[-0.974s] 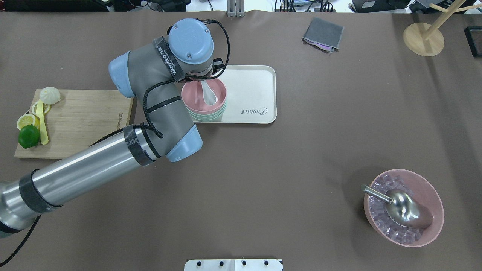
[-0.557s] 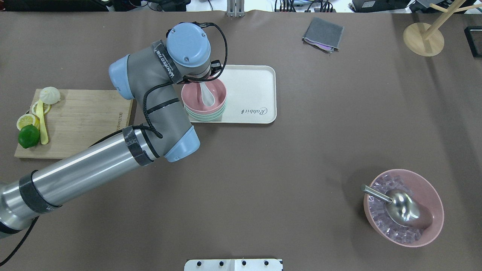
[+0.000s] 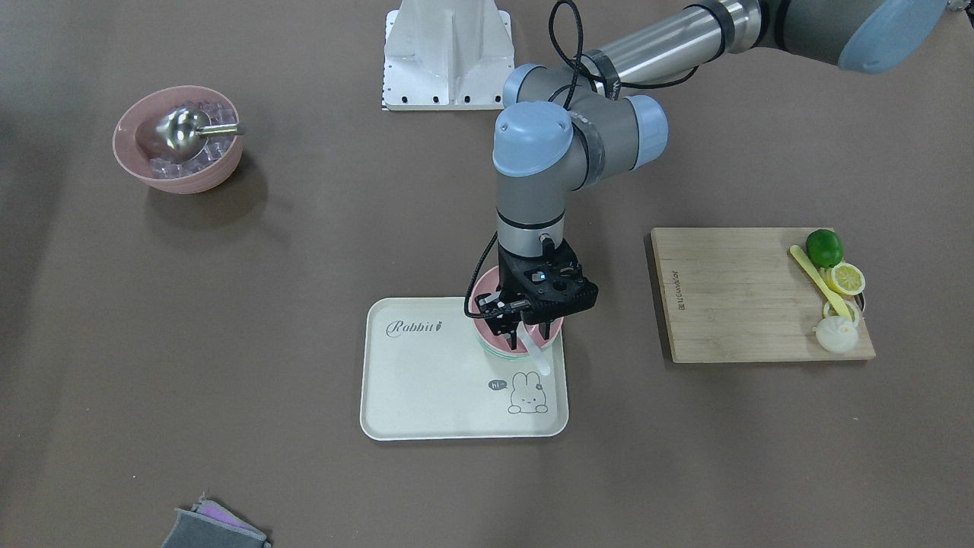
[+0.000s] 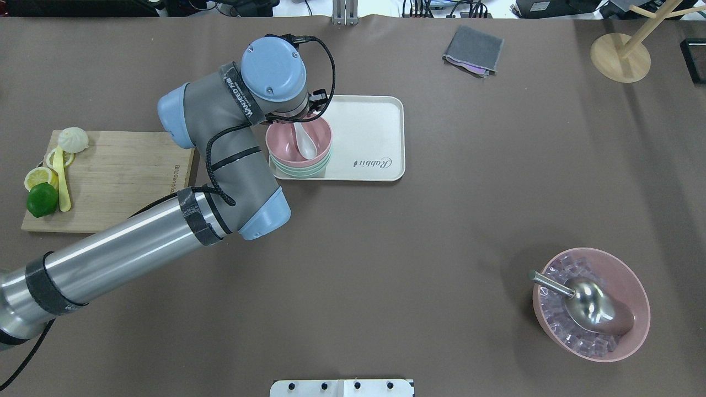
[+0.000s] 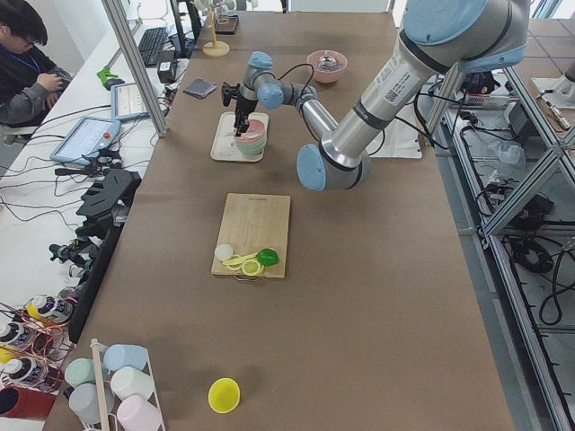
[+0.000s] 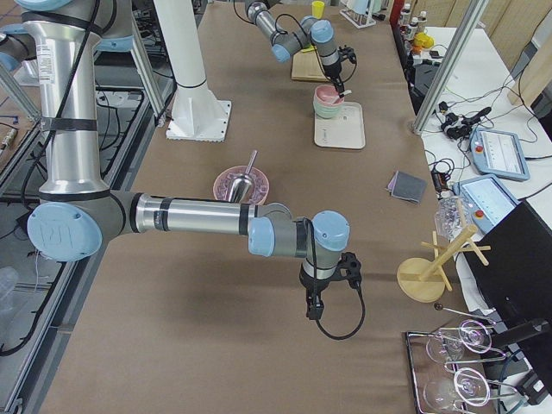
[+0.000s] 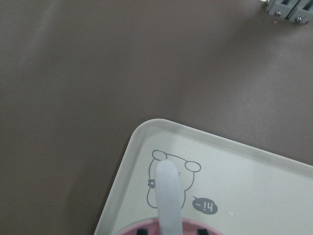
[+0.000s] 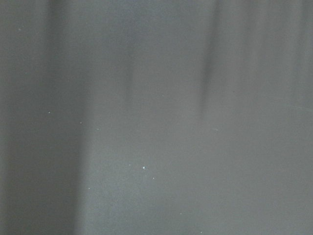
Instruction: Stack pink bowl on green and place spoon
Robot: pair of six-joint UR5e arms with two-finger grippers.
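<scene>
My L gripper hovers at pink bowl, jaws spread beside spoon handle, no pinch. Spoon lies inside, handle propped on rim so it stays put imo; bowl nests in green bowl. R gripper: empty, above the table; can't tell if it's open or closed.

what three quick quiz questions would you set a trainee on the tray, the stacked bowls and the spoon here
1. True or false: the small pink plastic bowl sits nested on the pale green bowls on the cream rectangular tray.
2. Where does the scoop of the white plastic spoon lie? A in the small pink bowl; B on the wooden cutting board; C in the large pink bowl of ice.
3. Which arm's two-finger gripper hovers over the stacked bowls?
Key: 1 true; 2 A; 3 the left arm's.
</scene>
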